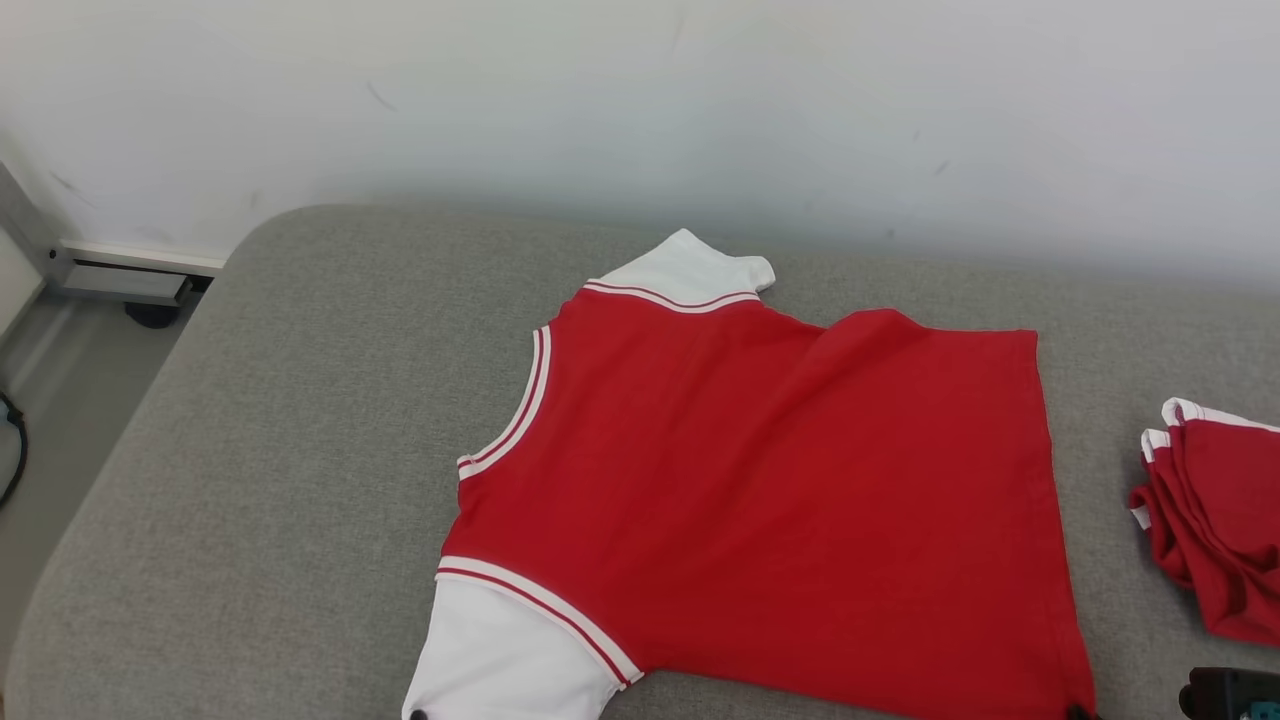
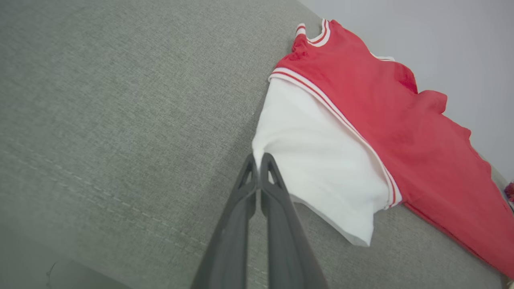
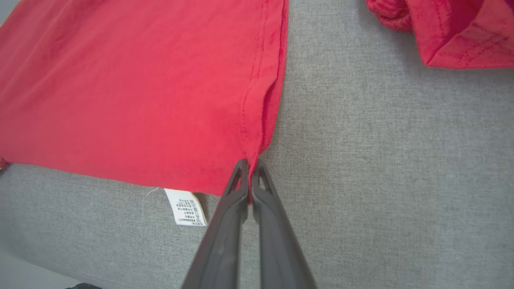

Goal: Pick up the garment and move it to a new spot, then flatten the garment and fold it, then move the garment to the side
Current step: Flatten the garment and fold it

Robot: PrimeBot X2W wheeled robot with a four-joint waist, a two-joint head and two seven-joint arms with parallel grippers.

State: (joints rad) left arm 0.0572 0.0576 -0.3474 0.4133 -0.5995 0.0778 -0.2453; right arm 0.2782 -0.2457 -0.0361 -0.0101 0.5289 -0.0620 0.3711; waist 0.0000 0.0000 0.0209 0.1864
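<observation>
The garment (image 1: pixel 760 480), a red top with white sleeves and striped trim, lies spread flat on the grey cushion (image 1: pixel 280 450). In the left wrist view my left gripper (image 2: pixel 258 157) is shut, its tips pinching the edge of the near white sleeve (image 2: pixel 321 168). In the head view that gripper's tip (image 1: pixel 418 714) shows at the sleeve's bottom edge. My right gripper (image 3: pixel 249 163) is shut on the red hem corner (image 3: pixel 257 132), next to a white care label (image 3: pixel 185 206). Its tip (image 1: pixel 1077 712) shows at the garment's lower right corner.
A pile of folded red garments (image 1: pixel 1215 520) lies at the cushion's right edge, close to the hem (image 3: pixel 453 32). A dark device (image 1: pixel 1232 694) sits at the lower right. A white wall (image 1: pixel 640 110) runs behind the cushion, and floor (image 1: pixel 60 400) drops away on the left.
</observation>
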